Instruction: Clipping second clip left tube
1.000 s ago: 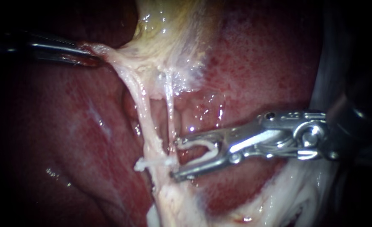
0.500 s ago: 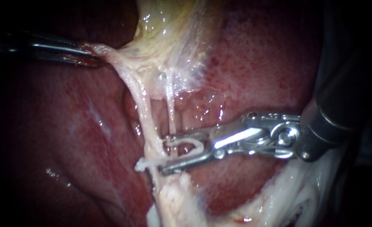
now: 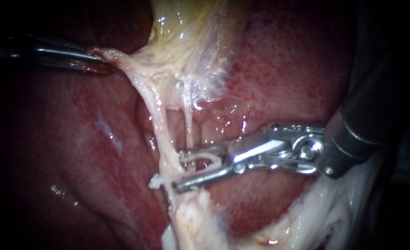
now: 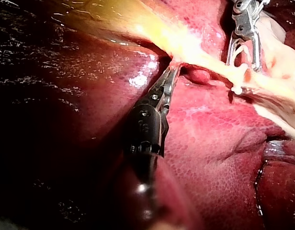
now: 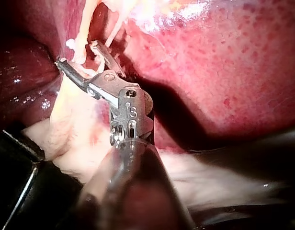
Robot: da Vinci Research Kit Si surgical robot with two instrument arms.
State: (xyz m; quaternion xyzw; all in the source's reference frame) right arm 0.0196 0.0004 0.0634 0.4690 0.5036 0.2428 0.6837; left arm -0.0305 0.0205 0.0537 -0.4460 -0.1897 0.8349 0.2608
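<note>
Right instrument (image 3: 178, 170), silver hinged tip on a dark shaft: its hand is holding an open white U-shaped clip (image 3: 205, 159). One clip leg is lying against each jaw, and the jaws are standing well apart. The hand is straddling the thin pale right tube (image 3: 188, 132), with its tips lying at the thick pale left tube (image 3: 158, 125). Cannot tell whether the left tube is sitting fully between the jaws. Just beyond the lower jaw tip, a small white knobby clip (image 3: 155, 181) is sitting on the left tube.

Left instrument (image 3: 104, 66), slim dark metal: its hand is clamping together on stretched cream-yellow tissue (image 3: 135, 65) beside the glistening yellowish gallbladder (image 3: 186, 28), well apart from the right instrument's hand. Dark red mottled liver (image 3: 279, 83) is lying behind both hands
</note>
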